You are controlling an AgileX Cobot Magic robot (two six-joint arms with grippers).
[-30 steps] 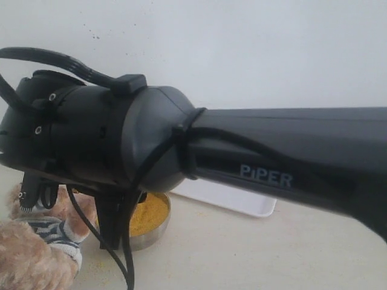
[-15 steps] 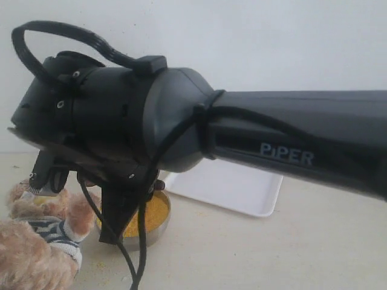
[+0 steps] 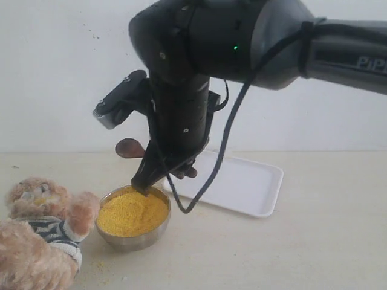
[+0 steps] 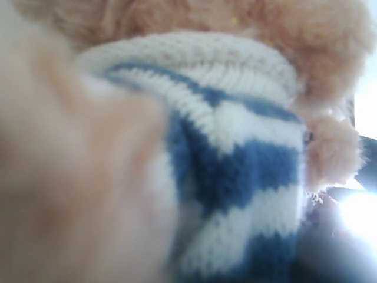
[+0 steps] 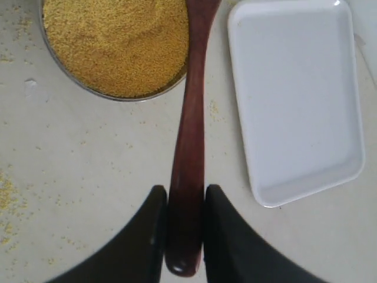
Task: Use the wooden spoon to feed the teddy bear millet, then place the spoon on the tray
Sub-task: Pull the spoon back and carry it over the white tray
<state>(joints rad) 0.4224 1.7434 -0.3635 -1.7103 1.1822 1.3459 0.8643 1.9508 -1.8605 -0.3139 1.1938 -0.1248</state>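
Observation:
The teddy bear (image 3: 37,232) sits at the lower left in the exterior view, and its navy-and-white shirt (image 4: 247,177) fills the left wrist view. The left gripper's fingers do not show. Right of the bear stands the metal bowl (image 3: 134,238) heaped with yellow millet (image 3: 130,212) (image 5: 115,44). My right gripper (image 3: 163,174) (image 5: 185,190) hangs over the bowl's far rim, shut on the thin handle of the wooden spoon (image 3: 129,148) (image 5: 189,124) near its end. The spoon's oval bowl juts out to the left above the millet. The white tray (image 3: 245,187) (image 5: 294,100) lies behind and right of the bowl.
The right arm (image 3: 338,54) reaches in from the upper right, with a cable looping down beside the gripper. Spilled millet grains (image 5: 9,197) dot the beige table (image 3: 314,241) around the bowl. A white wall stands behind.
The right arm has risen and swung back from the bear's face. It no longer blocks the view, and the spoon is now above the millet bowl. The bear has not moved.

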